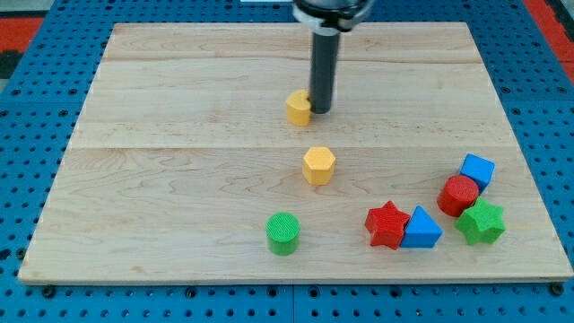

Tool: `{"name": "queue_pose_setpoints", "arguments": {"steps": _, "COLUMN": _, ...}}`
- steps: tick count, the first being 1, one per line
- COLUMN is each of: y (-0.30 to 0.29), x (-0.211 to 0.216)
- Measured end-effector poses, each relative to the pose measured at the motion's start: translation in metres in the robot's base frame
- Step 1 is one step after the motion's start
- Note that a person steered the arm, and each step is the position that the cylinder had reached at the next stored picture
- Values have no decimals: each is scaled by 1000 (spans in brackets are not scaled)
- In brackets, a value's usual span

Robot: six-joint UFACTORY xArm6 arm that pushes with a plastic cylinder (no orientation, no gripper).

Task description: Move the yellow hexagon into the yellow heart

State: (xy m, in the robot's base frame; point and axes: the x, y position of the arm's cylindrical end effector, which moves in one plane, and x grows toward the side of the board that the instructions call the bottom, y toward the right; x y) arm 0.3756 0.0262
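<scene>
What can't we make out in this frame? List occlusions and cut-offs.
- Camera view: the arm above the rod is cut off by the view's top edge.
- My tip sits against the yellow heart on its right; the rod hides that side, so contact cannot be confirmed.
- The red star covers part of the blue triangle.
- The yellow hexagon shows fully.

The dark rod (321,72) is held upright, hanging straight down from a black mount at the view's top, just right of centre. The mount is cut off by the view's top edge, so the arm above it cannot be made out. My tip (319,111) is set on the board at the rod's lower end, touching the right side of the yellow heart (299,108).
</scene>
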Motion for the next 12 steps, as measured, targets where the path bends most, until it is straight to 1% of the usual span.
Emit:
{"name": "queue_pose_setpoints", "arguments": {"steps": 1, "y": 4, "x": 8}}
{"name": "queue_pose_setpoints", "arguments": {"steps": 2, "y": 71, "x": 64}}
{"name": "queue_pose_setpoints", "arguments": {"steps": 3, "y": 89, "x": 130}}
{"name": "queue_pose_setpoints", "arguments": {"steps": 4, "y": 47, "x": 136}}
{"name": "queue_pose_setpoints", "arguments": {"steps": 5, "y": 14, "x": 100}}
{"name": "queue_pose_setpoints", "arguments": {"steps": 6, "y": 7, "x": 96}}
{"name": "queue_pose_setpoints", "arguments": {"steps": 7, "y": 0, "x": 116}}
{"name": "queue_pose_setpoints", "arguments": {"steps": 8, "y": -32, "x": 88}}
{"name": "queue_pose_setpoints", "arguments": {"steps": 9, "y": -32, "x": 61}}
{"name": "queue_pose_setpoints", "arguments": {"steps": 11, "y": -22, "x": 59}}
{"name": "queue_pose_setpoints", "arguments": {"steps": 12, "y": 45, "x": 50}}
